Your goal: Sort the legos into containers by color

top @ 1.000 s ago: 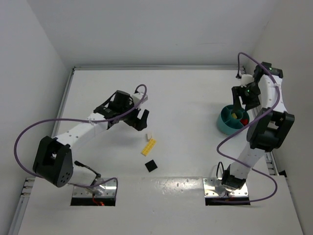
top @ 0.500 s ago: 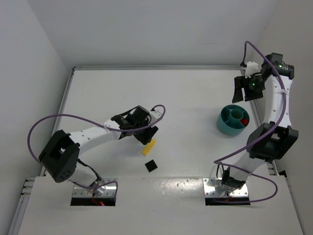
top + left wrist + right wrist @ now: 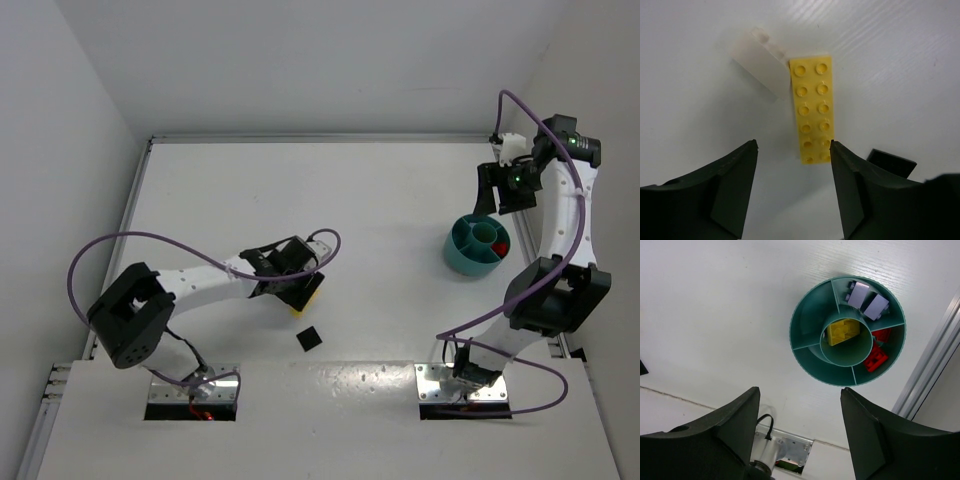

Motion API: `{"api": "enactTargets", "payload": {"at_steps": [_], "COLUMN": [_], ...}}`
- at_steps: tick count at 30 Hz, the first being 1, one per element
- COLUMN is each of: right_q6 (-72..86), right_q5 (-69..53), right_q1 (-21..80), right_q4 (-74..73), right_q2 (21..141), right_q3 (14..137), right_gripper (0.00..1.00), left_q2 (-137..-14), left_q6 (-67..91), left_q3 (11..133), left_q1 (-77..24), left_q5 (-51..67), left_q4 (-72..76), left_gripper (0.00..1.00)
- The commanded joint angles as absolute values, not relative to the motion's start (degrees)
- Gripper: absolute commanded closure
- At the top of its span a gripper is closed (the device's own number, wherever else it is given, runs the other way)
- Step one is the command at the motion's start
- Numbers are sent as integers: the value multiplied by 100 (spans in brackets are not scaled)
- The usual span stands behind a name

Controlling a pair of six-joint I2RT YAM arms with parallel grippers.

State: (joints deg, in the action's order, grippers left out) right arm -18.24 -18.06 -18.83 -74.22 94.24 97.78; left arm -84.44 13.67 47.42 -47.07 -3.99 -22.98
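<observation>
The long yellow plate (image 3: 813, 107) lies flat on the table, a white brick (image 3: 760, 62) touching its far left corner. My left gripper (image 3: 793, 145) is open and empty, low over the plate's near end; the plate's end lies by the right fingertip. From above, the left gripper (image 3: 298, 283) covers most of the plate (image 3: 312, 293). The flat black square (image 3: 309, 338) lies just nearer. The teal dish (image 3: 807, 330) holds a yellow brick (image 3: 842, 331) in its central cup, purple bricks (image 3: 867, 299) and red bricks (image 3: 875, 357). My right gripper (image 3: 800, 390) is open and empty, high above the dish (image 3: 462, 256).
The black square (image 3: 891, 162) shows beside my left gripper's right finger. A metal rail (image 3: 935, 360) runs along the table's right edge beside the dish. The right arm's base plate (image 3: 465, 385) is at the near edge.
My left gripper has come nearer and to the right, down over the yellow plate and white brick. My right gripper has risen away from the dish and now holds still.
</observation>
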Motion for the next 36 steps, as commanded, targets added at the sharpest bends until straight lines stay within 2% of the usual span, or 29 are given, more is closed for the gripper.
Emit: {"api": "enactTargets", "payload": {"at_steps": [1, 15, 17, 18, 19, 21, 22, 23, 25, 26, 29, 36], "right_q6": [-1837, -1837, -1837, -1837, -1837, -1837, -1837, -1837, -1837, -1889, -2075, -1863], "right_q5": [-1898, -1846, -1846, -1846, -1898, -2003, -2065, -2152, -2477, -2609, -3373, -5033], "right_q1": [-1854, -1854, -1854, -1854, -1854, -1854, -1854, -1854, -1854, -1854, -1802, -1521], "right_q4": [-7400, -7400, -7400, -7453, -7453, -7453, -7453, -7505, -7567, -7663, -8076, -8077], "right_q2": [9211, 9264, 9264, 9316, 9316, 9316, 9316, 9264, 9203, 9202, 9430, 9431], "right_q3": [9773, 9773, 9773, 9773, 9773, 9773, 9773, 9713, 9589, 9519, 9624, 9019], "right_gripper": [34, 34, 34, 34, 34, 35, 37, 37, 37, 37, 37, 36], "left_q2": [-8507, -9070, -9272, -9342, -9404, -9518, -9519, -9519, -9396, -9343, -9124, -8063], "left_q6": [1784, 1890, 1837, 1837, 1785, 1784, 1732, 1731, 1670, 1670, 1556, 977], "left_q3": [4605, 4430, 4430, 4482, 4482, 4544, 4596, 4597, 4597, 4544, 4544, 4965], "left_q1": [-4896, -5080, -5080, -5080, -5080, -5080, -5080, -5080, -5080, -5080, -5080, -5186], "left_q5": [-519, -220, -150, -149, -149, -97, -97, -97, -44, -44, 18, -202], "left_q4": [-2145, -1828, -1828, -1828, -1828, -1828, -1828, -1828, -1828, -1828, -1828, -1443], "left_gripper": [33, 31, 34, 36, 44, 53, 60, 72, 80, 88, 99, 100]}}
